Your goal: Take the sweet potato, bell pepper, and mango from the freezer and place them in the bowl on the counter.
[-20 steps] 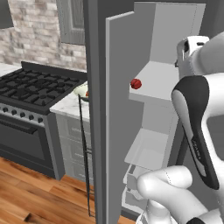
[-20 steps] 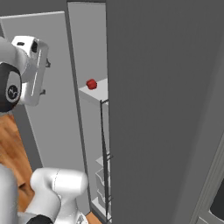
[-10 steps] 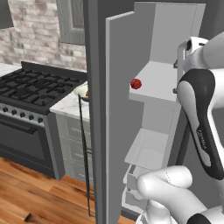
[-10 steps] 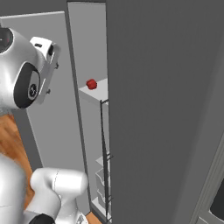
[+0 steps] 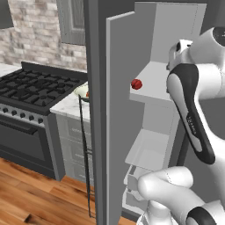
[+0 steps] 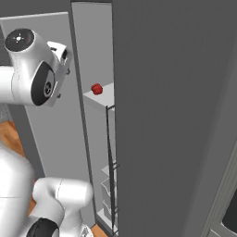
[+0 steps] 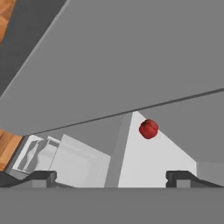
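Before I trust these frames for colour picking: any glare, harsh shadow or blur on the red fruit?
Left base view: even rendered light, the bell pepper crisp on the pale freezer shelf, no glare. Right base view: flat grey, fruit sharp. Hand view: slightly soft and tilted, the fruit readable, the open tool dark at the bottom.

Red bell pepper [image 6: 96, 89] on a pale shelf inside the open freezer [image 6: 95, 152].

No readable text, label, brand, number or sign appears on anything in these views.
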Available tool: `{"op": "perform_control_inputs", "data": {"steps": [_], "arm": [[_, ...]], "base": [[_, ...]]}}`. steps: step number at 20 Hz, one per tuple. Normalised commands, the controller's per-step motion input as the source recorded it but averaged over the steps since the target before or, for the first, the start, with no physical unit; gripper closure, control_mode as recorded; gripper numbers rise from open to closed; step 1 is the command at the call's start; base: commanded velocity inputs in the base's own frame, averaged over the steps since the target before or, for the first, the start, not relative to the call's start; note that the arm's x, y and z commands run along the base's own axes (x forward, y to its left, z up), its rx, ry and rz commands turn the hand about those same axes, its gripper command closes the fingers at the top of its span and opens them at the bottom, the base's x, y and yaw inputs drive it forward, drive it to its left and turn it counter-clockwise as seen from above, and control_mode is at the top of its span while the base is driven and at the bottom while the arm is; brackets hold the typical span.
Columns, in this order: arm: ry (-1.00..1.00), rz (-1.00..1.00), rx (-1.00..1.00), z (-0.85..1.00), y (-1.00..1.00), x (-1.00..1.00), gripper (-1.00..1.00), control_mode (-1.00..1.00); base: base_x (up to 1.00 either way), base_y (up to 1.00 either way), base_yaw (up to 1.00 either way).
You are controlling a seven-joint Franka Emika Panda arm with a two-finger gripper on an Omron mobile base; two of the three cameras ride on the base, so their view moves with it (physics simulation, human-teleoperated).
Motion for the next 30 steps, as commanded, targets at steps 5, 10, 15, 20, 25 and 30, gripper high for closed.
{"op": "perform_control_inputs", "data": {"steps": [5,10,15,20,25,30], "arm": [[0.03,0.0,0.0,-0.14,0.0,0.35,-1.0,-1.0],[0.12,0.0,0.0,-0.13,0.0,0.54,-1.0,-1.0],[0.08,0.0,0.0,-0.19,0.0,0.45,-1.0,-1.0],[0.02,0.0,0.0,-0.1,0.0,0.41,-1.0,-1.0],[0.0,0.0,0.01,0.0,0.0,0.36,-1.0,-1.0],[0.0,-0.11,0.0,-0.01,0.0,0.27,-1.0,-1.0]], "base": [[0.0,0.0,0.0],[0.0,0.0,0.0],[0.0,0.0,0.0],[0.0,0.0,0.0],[0.0,0.0,0.0],[0.0,0.0,0.0]]}}
